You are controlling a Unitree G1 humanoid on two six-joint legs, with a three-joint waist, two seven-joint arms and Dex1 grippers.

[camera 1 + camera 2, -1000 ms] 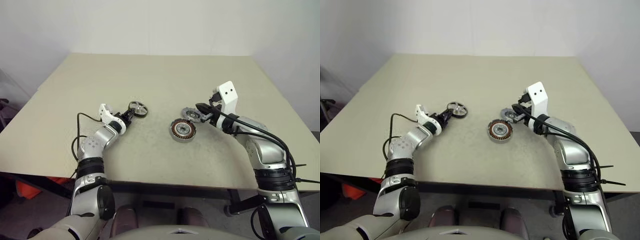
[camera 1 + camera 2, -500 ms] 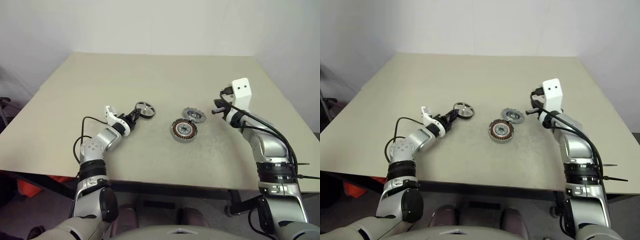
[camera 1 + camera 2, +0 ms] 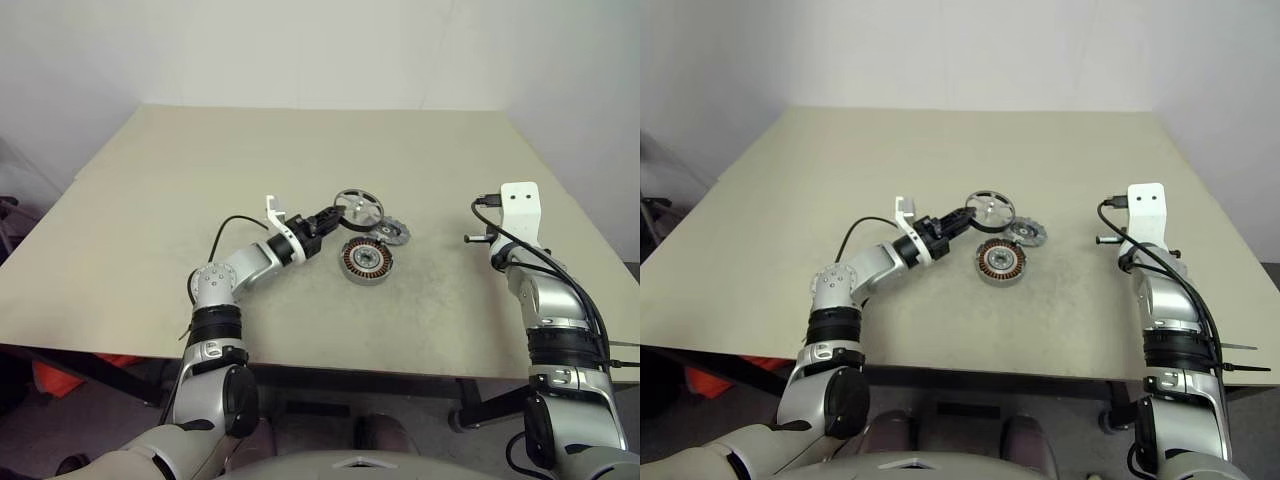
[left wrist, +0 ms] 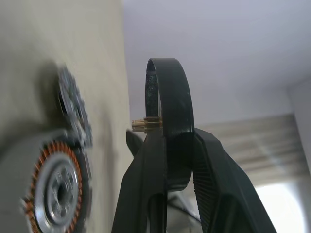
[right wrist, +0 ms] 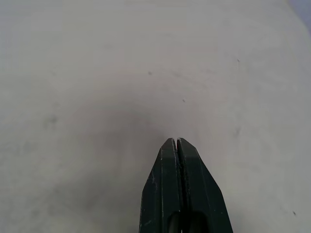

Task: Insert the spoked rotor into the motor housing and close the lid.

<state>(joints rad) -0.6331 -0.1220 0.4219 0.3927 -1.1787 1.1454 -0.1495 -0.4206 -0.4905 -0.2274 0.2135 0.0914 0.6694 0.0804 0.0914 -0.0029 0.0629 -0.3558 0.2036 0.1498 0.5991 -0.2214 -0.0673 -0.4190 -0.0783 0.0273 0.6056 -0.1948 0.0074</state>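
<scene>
Spoked rotor (image 3: 358, 207): a dark-rimmed ring with spokes to a central hub. It is held off the worktop (image 3: 200, 180) near the worktop's middle, roughly level. It is just on the far side of the motor housing and not over the housing's opening yet.
Left gripper (image 3: 330, 216): pinching the rotor by its rim, fingers either side of the ring. The wrist view shows a small brass pin sticking out of the hub toward the worktop.
Motor housing (image 3: 367, 260): lying flat on the worktop, open face up, copper windings and silver-grey centre showing. Nothing is inside it.
Lid (image 3: 389, 233): I take the smaller silver-grey disc for it. It lies on the worktop close beside the housing on the housing's far-right side, and I cannot tell if they touch.
Right gripper (image 5: 177, 143): fingers pressed together on nothing, above bare worktop well off toward the right edge.
Step in hand: by my reading, carrying the rotor to the housing. Insertion has not begun and the lid is untouched.
Next move calls for: keeping the rotor level, centring its hub over the silver-grey centre, and lowering it straight into the winding ring before letting go.
Watch for: the rim nudging the lid, which lies close by.
</scene>
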